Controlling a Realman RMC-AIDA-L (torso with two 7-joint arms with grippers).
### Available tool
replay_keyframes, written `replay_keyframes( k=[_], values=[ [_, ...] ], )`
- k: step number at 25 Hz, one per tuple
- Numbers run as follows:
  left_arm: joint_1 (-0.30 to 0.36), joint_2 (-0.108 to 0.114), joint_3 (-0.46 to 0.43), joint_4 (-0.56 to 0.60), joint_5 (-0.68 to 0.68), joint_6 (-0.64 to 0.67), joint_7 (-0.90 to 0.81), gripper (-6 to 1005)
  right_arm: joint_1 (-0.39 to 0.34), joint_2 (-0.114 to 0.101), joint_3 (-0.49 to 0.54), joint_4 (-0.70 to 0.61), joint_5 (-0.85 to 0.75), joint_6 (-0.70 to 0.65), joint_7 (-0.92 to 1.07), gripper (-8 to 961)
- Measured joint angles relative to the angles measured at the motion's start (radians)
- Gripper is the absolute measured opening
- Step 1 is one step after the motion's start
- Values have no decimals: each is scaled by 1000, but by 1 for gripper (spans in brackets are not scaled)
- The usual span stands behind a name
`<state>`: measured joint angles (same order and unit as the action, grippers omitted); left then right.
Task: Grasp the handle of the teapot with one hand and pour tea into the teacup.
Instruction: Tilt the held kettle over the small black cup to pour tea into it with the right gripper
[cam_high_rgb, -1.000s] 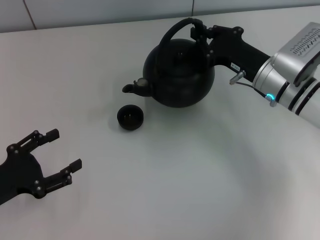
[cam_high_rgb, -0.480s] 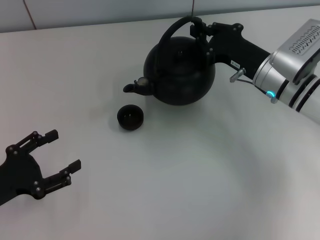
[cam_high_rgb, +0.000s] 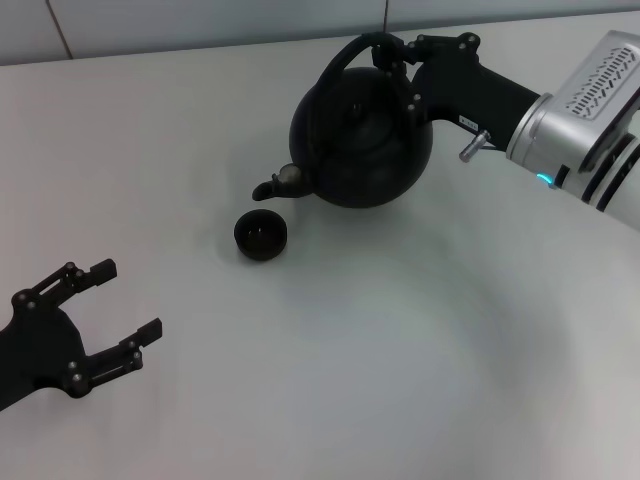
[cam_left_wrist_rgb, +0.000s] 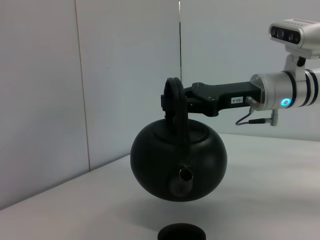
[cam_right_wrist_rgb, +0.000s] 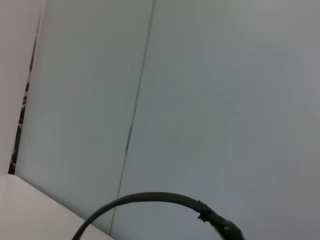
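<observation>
The right gripper (cam_high_rgb: 400, 52) has its jaws pinched on the handle (cam_high_rgb: 345, 55) and holds the teapot (cam_high_rgb: 362, 138) clear of the desk (cam_high_rgb: 400, 350), spout tipped slightly down toward the teacup (cam_high_rgb: 261, 234), which sits just beyond the spout on the robot's left. This looks like the carry before pouring; next the spout must come over the cup and tilt further. The left gripper (cam_high_rgb: 105, 315) rests idle, jaws spread, well apart near the desk's front edge.

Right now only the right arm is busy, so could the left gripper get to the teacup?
Probably yes: the left gripper sits open with bare table toward the teacup, though the held teapot hangs close above.
</observation>
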<state>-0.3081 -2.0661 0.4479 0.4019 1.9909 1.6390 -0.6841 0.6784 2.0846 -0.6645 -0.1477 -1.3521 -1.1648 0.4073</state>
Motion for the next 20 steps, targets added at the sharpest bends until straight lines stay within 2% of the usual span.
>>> replay_keyframes(
  k=[20],
  values=[
    [-8,0,0,-12,-16,-4,0,846,10,2,-1,-16,-1,-12,-195,90]
  ],
)
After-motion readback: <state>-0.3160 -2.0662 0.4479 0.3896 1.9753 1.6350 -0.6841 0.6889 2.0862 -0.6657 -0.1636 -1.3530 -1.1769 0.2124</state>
